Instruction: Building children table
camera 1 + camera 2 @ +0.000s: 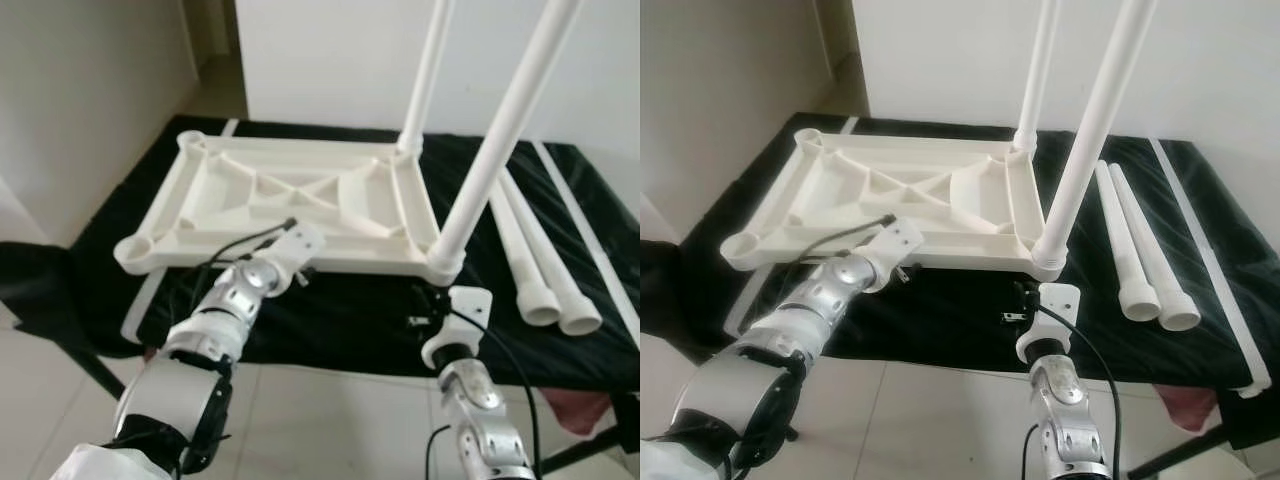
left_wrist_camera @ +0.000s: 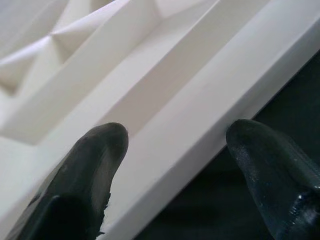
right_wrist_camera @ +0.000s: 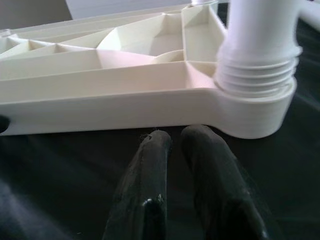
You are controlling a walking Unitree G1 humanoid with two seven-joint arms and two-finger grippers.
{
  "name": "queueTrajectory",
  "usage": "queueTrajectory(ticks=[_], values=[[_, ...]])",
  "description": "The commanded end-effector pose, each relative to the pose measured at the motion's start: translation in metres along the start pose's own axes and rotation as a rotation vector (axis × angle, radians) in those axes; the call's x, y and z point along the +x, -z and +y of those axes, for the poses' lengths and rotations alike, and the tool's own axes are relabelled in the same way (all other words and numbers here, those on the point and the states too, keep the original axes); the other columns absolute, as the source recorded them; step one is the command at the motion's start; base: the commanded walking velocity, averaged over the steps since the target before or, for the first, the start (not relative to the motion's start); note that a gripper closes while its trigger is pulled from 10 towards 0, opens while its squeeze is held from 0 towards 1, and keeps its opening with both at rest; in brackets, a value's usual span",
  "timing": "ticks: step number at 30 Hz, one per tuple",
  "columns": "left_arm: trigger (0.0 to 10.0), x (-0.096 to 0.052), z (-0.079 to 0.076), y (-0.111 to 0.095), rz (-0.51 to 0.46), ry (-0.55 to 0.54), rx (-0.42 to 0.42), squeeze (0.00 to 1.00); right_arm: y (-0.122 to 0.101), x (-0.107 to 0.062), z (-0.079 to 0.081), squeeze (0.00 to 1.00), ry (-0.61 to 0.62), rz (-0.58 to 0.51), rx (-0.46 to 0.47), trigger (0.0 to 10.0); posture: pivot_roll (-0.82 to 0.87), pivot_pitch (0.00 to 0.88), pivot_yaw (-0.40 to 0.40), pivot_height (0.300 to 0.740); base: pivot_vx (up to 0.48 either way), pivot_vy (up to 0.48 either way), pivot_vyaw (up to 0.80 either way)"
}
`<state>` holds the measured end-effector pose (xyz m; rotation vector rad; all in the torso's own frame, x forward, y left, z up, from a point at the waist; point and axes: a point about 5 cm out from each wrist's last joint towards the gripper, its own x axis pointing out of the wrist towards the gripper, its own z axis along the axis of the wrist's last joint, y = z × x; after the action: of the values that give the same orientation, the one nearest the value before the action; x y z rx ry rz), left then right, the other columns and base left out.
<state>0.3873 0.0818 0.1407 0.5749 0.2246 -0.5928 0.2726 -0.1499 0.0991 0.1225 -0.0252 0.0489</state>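
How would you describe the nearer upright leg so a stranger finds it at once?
Find the white upturned tabletop on the black cloth. Two legs stand in its right-side corners. The wanted leg stands in the front corner, just beyond the right end effector, while two loose legs lie flat beside it.

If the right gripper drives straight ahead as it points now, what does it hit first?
Most likely the near-right corner socket of the upturned tabletop, where the screwed-in leg stands. The right gripper, fingers shut, sits low over the black cloth, so it may meet the rim's side wall.
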Motion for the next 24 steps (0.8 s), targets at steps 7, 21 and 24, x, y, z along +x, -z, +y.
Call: queueTrajectory(ticks=[7, 21, 24], values=[[10.0, 0.002, 0.002, -0.014, -0.076, 0.06, -0.15, 0.0, 0.002, -0.001, -0.001, 0.0, 0.006, 0.01, 0.002, 10.0, -0.03, 0.013, 0.014, 0.74, 0.0, 0.0, 0.0], [10.0, -0.001, -0.01, -0.018, -0.186, 0.264, -0.05, 0.0, 0.003, -0.003, 0.001, 0.0, -0.035, 0.016, -0.009, 10.0, -0.03, 0.016, 0.011, 0.74, 0.0, 0.0, 0.0], [10.0, 0.0, -0.01, -0.014, -0.147, 0.26, -0.047, 0.0, 0.003, -0.004, 0.0, 0.0, -0.038, 0.019, -0.009, 10.0, -0.03, 0.019, 0.012, 0.74, 0.0, 0.0, 0.0]])
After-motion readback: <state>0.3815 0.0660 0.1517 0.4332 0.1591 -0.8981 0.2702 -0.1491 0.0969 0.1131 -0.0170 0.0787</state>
